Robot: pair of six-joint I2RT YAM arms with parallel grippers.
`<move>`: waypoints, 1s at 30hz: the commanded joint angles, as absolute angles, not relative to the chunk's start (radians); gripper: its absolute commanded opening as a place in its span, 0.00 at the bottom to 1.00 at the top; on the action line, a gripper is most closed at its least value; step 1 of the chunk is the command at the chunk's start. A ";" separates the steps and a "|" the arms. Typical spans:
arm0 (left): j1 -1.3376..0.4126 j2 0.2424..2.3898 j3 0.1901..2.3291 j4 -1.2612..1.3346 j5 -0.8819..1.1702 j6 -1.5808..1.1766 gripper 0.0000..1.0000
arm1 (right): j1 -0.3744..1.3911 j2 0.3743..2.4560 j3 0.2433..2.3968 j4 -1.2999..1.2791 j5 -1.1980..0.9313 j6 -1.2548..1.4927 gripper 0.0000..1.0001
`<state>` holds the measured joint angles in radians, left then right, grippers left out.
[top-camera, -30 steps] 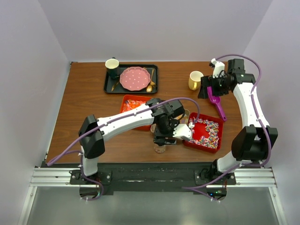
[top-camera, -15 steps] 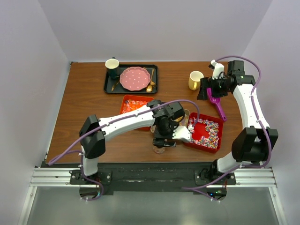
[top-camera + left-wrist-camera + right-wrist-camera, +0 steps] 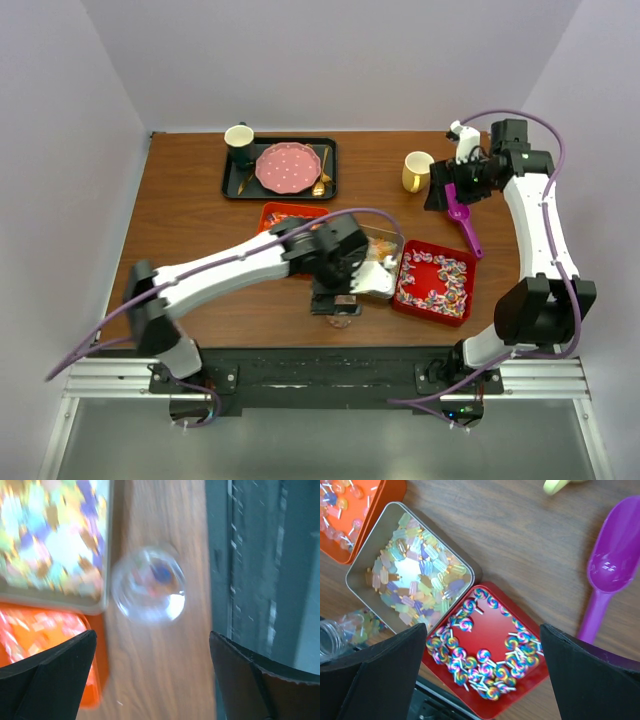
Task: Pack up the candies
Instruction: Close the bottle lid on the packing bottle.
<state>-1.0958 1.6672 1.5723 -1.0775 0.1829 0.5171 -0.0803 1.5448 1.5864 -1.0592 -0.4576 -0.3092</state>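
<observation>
Left gripper point(image 3: 152, 634) wide above blurry jar point(image 3: 148, 584), seemingly candies point(image 3: 160, 575) inside; wooden table point(image 3: 190, 230), white walls point(image 3: 330, 60).

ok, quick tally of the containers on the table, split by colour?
Orange candy tray: 1
Silver candy tray: 1
Red candy tray: 1
Black serving tray: 1
Dark green cup: 1
Yellow mug: 1
Clear glass jar: 1
Total: 7
</observation>
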 commanded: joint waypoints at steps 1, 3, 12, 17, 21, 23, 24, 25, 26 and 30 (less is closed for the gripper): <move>-1.043 1.433 1.390 -1.014 0.199 0.401 1.00 | -0.078 1.522 1.707 -1.189 -0.401 -0.411 0.99; -0.951 1.369 1.300 -0.942 0.239 0.338 1.00 | -0.083 1.494 1.718 -1.189 -0.382 -0.419 0.99; -0.899 0.825 0.660 -0.247 0.256 0.008 1.00 | -0.086 1.419 1.710 -1.121 -0.443 -0.292 0.99; -0.911 0.834 0.363 0.177 0.268 -0.080 1.00 | -0.086 1.424 1.720 -1.160 -0.643 -0.353 0.97; -0.977 0.909 0.235 0.476 0.162 -0.005 1.00 | -0.069 1.396 1.671 -1.141 -0.739 -0.458 0.96; -0.980 0.998 0.233 0.576 0.161 0.038 1.00 | -0.042 1.405 1.651 -1.173 -0.747 -0.559 0.93; -0.980 1.034 0.238 0.601 0.182 0.076 1.00 | -0.008 1.411 1.646 -1.201 -0.746 -0.605 0.91; -0.982 1.098 0.235 0.641 0.187 0.084 1.00 | 0.041 1.416 1.616 -1.222 -0.717 -0.635 0.88; -0.982 1.126 0.216 0.731 0.208 0.103 1.00 | 0.066 1.416 1.596 -1.224 -0.703 -0.662 0.84; -0.985 1.261 0.164 0.888 0.308 0.212 1.00 | 0.198 1.396 1.505 -1.135 -0.673 -0.597 0.84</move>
